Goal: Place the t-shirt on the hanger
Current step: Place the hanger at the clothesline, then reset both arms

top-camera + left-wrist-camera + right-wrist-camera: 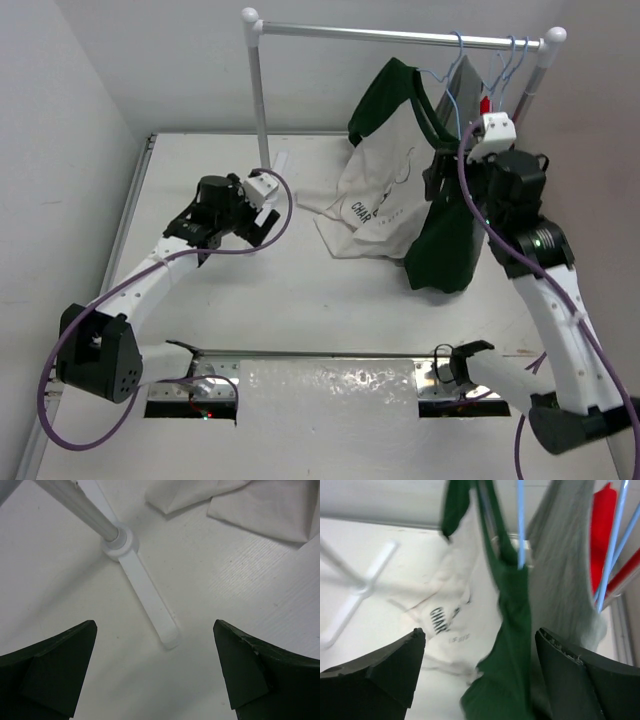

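Observation:
The green and off-white t-shirt [385, 195] hangs from the pale-blue hanger [452, 95] on the rail, its pale front and green side trailing down onto the table. In the right wrist view the hanger wire [520, 525] runs down into the shirt's green shoulder [510, 630]. My right gripper [447, 165] is open beside the hanging shirt; the green side hangs in front of its spread jaws [480, 635], not clamped. My left gripper [240, 205] is open and empty above the table, left of the shirt. The shirt's pale hem [260, 510] shows ahead of it [155, 630].
A white clothes rack has a rail [400, 36], a left post [262, 110] and a floor foot [150, 600]. A grey garment [565, 570] and a red garment [602, 525] hang on like blue hangers [615, 540] right of the shirt. Walls stand at the left and behind.

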Controlling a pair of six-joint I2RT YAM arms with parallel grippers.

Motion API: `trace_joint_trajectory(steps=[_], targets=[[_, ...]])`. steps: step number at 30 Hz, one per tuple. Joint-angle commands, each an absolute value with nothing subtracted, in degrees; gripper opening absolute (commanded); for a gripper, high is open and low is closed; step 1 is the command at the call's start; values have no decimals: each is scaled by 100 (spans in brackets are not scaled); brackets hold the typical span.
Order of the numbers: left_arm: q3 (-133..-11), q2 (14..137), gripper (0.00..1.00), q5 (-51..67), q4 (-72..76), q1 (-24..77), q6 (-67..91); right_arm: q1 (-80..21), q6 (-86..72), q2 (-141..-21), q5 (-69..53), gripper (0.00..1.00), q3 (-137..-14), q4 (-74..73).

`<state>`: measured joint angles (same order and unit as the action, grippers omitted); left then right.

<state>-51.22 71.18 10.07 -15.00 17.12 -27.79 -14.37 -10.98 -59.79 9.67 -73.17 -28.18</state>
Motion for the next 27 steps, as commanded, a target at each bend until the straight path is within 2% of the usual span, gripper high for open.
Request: trace_joint_trajectory(steps=[1, 2, 3, 7, 10, 13, 16, 23, 25, 26, 27], targets=[[-4896, 6944, 100, 371, -1056, 1512, -2629, -1433, -1222, -5240, -259, 90, -6935, -2479], [-4835, 6882, 100, 239, -863, 1433, -2463, -1424, -1074, -4882, -525, 92, -6917, -2505], [-4738, 6856, 100, 89, -783, 1259, -2400, -1433, -977, -4704, -806, 98, -6917, -2522], [-4667, 6741, 100, 26, -677, 774, -2171, -1433, -721, -3667, -2195, 99, -6707, -2172], [-4509, 6706, 100, 26, -572, 537, -2057, -1433, -835, -2876, -3144, 99, -6163, -1347], [-4351, 6688, 100, 35, -475, 396, -2039, -1433, -1403, -2558, -4435, 99, -5609, -103], [-4263, 6689, 100, 26, -387, 238, -2013, -1424, -2273, -2880, -5211, 99, -5038, 989], [-4017, 6706, 100, 26, -105, 0, -1995, -1730, -2470, -4700, -4359, 98, -4272, 1072], [-3964, 6741, 100, 26, -97, -157, -2030, -2212, -1744, -5113, -3502, 98, -4236, 495], [-3955, 6767, 100, -122, -97, -176, -2039, -2789, -1410, -5237, -3046, 99, -4271, 214], [-3946, 6811, 100, -132, -97, -193, -2048, -2995, -980, -5377, -2249, 99, -4298, -250]])
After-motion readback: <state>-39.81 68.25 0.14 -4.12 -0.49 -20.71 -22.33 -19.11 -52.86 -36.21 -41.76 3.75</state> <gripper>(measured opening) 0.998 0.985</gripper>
